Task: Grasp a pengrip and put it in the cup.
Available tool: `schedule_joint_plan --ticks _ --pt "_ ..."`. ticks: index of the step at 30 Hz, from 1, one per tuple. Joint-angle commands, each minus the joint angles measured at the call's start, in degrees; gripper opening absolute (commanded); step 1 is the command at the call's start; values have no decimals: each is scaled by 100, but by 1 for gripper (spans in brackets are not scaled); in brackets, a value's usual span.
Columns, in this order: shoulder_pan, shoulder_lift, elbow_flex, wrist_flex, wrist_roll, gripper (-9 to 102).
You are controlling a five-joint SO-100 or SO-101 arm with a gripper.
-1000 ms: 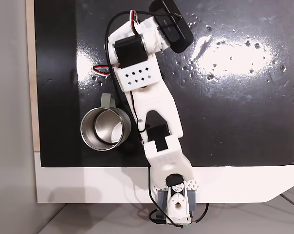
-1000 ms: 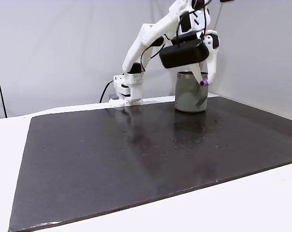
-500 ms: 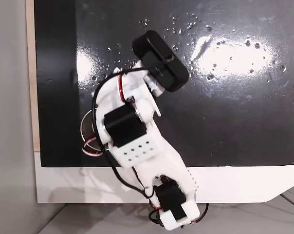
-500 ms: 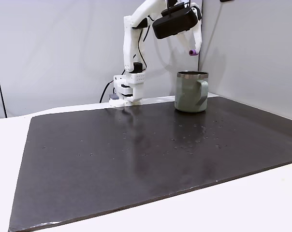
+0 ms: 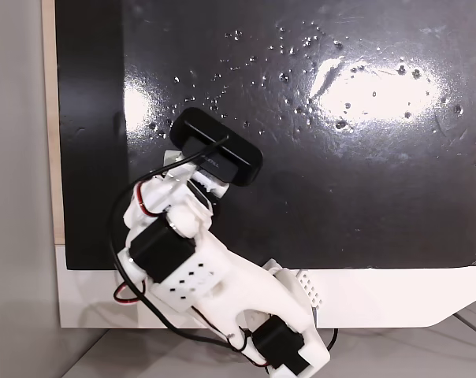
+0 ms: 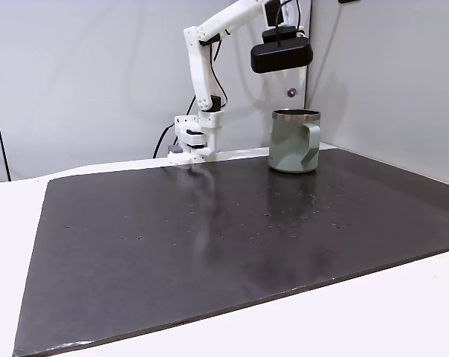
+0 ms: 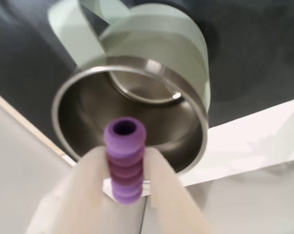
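The pengrip (image 7: pixel 124 163), a short lilac ribbed tube, stands on end between my pale fingers (image 7: pixel 88 185) in the wrist view. My gripper (image 7: pixel 124 155) is shut on it. Directly beneath is the cup (image 7: pixel 159 39), sage green, with its steel inside open to view and its handle at the upper left. In a fixed view from the side, the cup (image 6: pixel 292 143) stands upright on the mat and the pengrip (image 6: pixel 291 92) hangs a little above its rim, under my gripper (image 6: pixel 291 86). From above, my arm (image 5: pixel 187 268) covers the cup.
A black mat (image 6: pixel 210 238) covers most of the white table, with small specks near the cup. My arm's base (image 6: pixel 195 138) stands at the mat's far edge, left of the cup. A grey wall panel (image 6: pixel 388 74) rises close behind the cup.
My arm has folded back toward its base. The gripper, still holding the pengrip, rose from beside the cup and now hangs over its mouth. From above, the arm now hides the cup.
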Motion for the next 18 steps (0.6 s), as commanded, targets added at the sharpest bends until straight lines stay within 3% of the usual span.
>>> schedule_joint_plan --ticks 1,9,12,18 --pt "-264 -193 -237 44 149 0" --pt "-431 -290 -229 35 281 0" --pt "-431 -237 -229 35 281 24" --pt "-422 -246 -237 35 290 28"
